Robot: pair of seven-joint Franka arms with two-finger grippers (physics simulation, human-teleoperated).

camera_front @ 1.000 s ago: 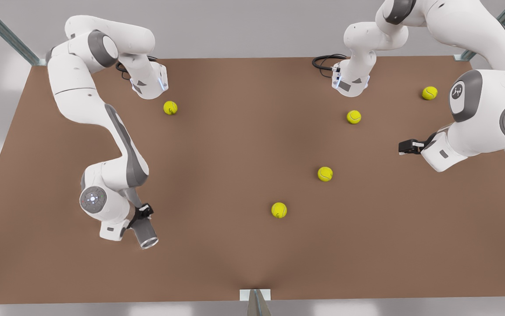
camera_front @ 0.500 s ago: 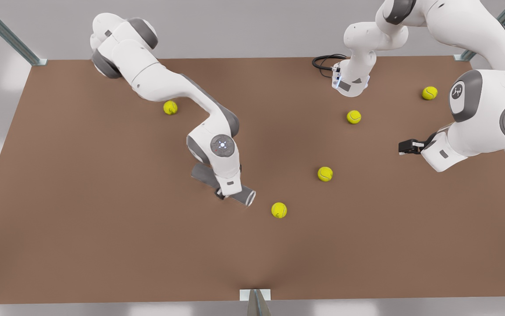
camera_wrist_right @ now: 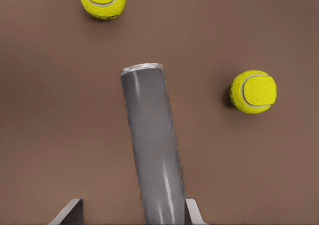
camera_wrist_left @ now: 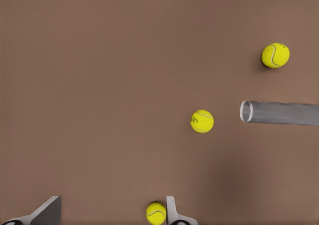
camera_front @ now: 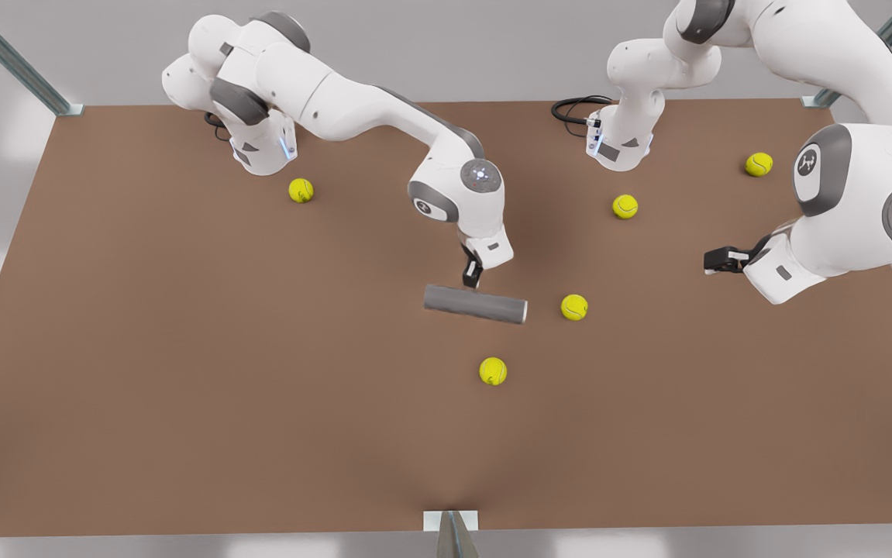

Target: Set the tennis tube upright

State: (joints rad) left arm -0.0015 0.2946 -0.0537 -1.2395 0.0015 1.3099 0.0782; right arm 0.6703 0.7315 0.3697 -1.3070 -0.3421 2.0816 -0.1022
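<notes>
The tennis tube (camera_front: pixel 475 304) is a dark grey cylinder lying on its side near the middle of the table, its silvery rim toward the front view's right. My right gripper (camera_front: pixel 473 277) hangs just behind it. In the right wrist view that gripper (camera_wrist_right: pixel 129 211) is open, and the tennis tube (camera_wrist_right: pixel 152 140) runs out from between the fingers, close to one finger (camera_wrist_right: pixel 193 214). My left gripper (camera_front: pixel 718 260) waits at the front view's right. The left wrist view shows it (camera_wrist_left: pixel 110 214) open, with the tennis tube (camera_wrist_left: pixel 281 113) far off.
Several yellow tennis balls lie on the brown table (camera_front: pixel 182 349). One ball (camera_front: pixel 574 307) sits just off the tube's rim end, another ball (camera_front: pixel 493 371) lies nearer the front edge, and a third ball (camera_front: pixel 625 206) is farther back. Both arm bases stand at the far edge.
The right arm swung the tube from the table's front left to the middle. The tube turned to lie across the view. The left arm has not moved.
</notes>
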